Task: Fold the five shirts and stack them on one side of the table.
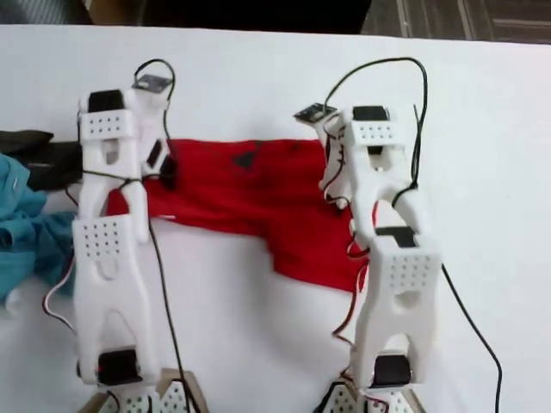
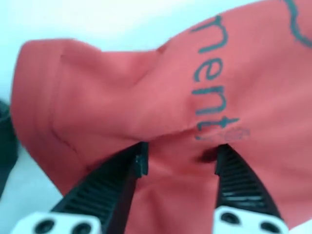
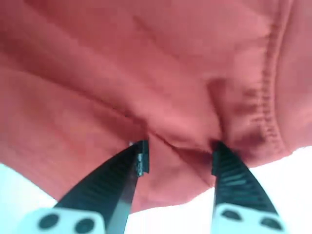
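High view: red shirt [image 1: 250,194] lies mid-desk [image 1: 482,129], spanning both arms. Left jaws and right jaws are spread, each straddling a raised fabric ridge, probably poised to pinch for folding.

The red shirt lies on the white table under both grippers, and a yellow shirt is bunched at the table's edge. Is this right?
Not quite: the high view shows the bunched shirt is teal, not yellow. The red shirt does lie on the white table under the left gripper and right gripper.
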### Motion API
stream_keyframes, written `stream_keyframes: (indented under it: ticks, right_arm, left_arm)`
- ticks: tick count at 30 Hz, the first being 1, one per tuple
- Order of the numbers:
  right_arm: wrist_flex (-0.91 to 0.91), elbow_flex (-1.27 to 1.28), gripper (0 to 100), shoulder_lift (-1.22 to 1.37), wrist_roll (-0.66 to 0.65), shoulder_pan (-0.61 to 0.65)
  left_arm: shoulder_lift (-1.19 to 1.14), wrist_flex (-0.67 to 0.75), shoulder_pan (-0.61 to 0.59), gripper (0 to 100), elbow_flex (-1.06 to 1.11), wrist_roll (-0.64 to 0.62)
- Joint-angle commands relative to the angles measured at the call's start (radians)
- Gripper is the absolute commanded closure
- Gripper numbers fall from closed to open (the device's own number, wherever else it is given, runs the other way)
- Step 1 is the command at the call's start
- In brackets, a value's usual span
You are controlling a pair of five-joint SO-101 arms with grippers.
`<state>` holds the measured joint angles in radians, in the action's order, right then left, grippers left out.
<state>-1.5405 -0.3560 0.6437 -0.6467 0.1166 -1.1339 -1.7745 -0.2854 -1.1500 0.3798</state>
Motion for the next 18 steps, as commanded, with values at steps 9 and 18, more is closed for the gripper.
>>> stream_keyframes:
  ticks: [9, 18]
  right_arm:
    - [0.351, 0.792, 77.9, -0.518, -0.035, 0.03]
    - [0.478, 1.017, 77.9, -0.588, -0.058, 0.036]
  left_arm:
    - [0.439, 0.003, -0.046, 76, 0.53, 0.035]
    - [0.445, 0.281, -0.071, 76, 0.805, 0.068]
